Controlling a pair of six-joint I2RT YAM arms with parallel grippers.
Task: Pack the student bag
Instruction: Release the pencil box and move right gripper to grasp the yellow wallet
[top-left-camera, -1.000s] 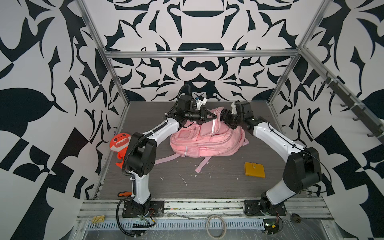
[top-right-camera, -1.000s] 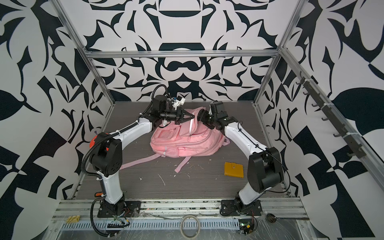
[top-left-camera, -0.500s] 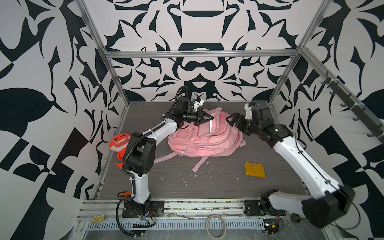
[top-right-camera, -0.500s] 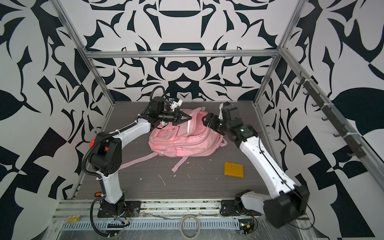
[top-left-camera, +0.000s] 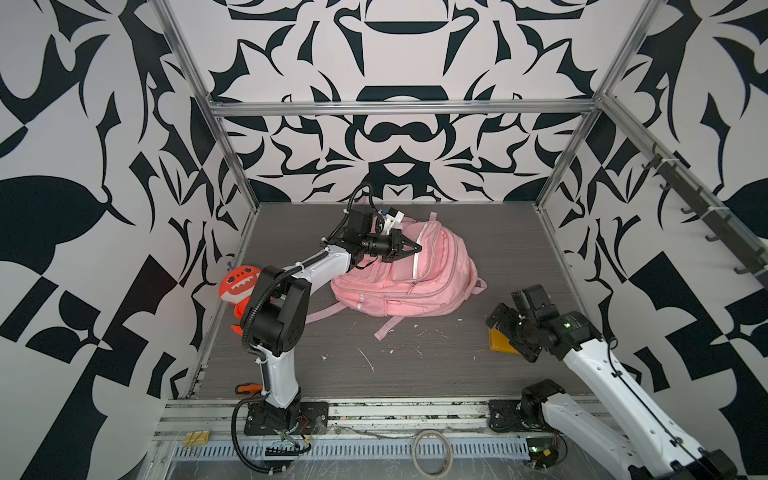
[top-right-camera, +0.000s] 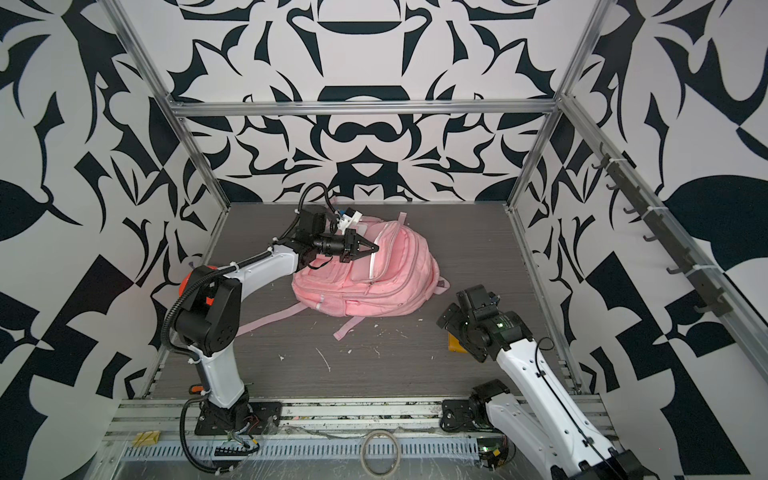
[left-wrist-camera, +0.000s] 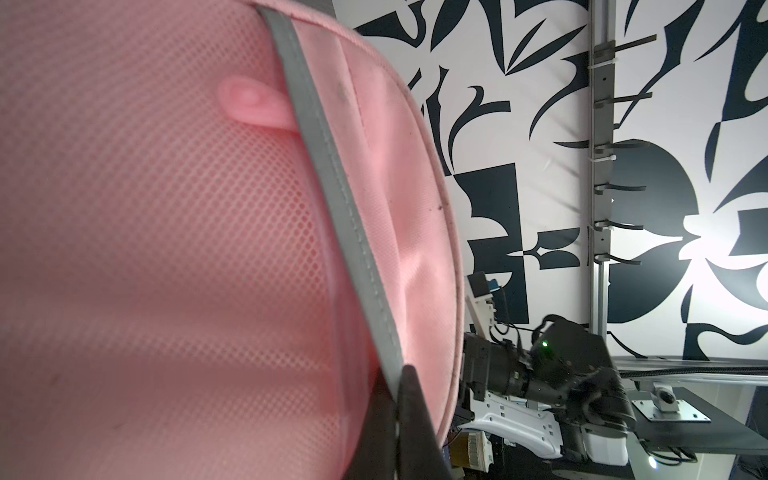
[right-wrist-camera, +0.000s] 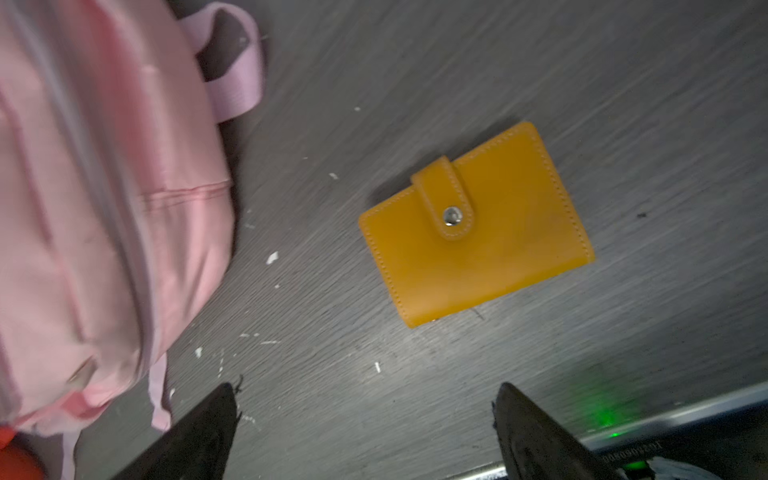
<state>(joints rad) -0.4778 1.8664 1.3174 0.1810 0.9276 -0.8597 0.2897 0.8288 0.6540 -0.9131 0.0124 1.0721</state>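
Across both top views, found the student bag (top-left-camera: 415, 274) slumped on the table (top-left-camera: 415, 374), towards the back, pockets upward. Noted the left gripper (top-left-camera: 417, 248) clamped shut on its raised flap at a reflective strip (top-left-camera: 414, 264), apparently lifting the flap to keep an opening clear for loading. Noted the right gripper (top-left-camera: 496, 322) well apart from the student bag, poised above a yellow wallet (top-left-camera: 500, 344); orange plush toy (top-left-camera: 237, 286) at the table's left edge, untouched. From the left wrist view, confirmed closed fingers (left-wrist-camera: 399, 424) pinching the reflective strip (left-wrist-camera: 332, 187) against pink mesh of the student bag (left-wrist-camera: 166, 249). From the right wrist view, recorded jaws spread wide and empty, fingertips (right-wrist-camera: 199, 436) short of the wallet (right-wrist-camera: 478, 224), student bag (right-wrist-camera: 104, 208) near. Judged the wide spread a preparation for taking the wallet next; grasp not yet made.
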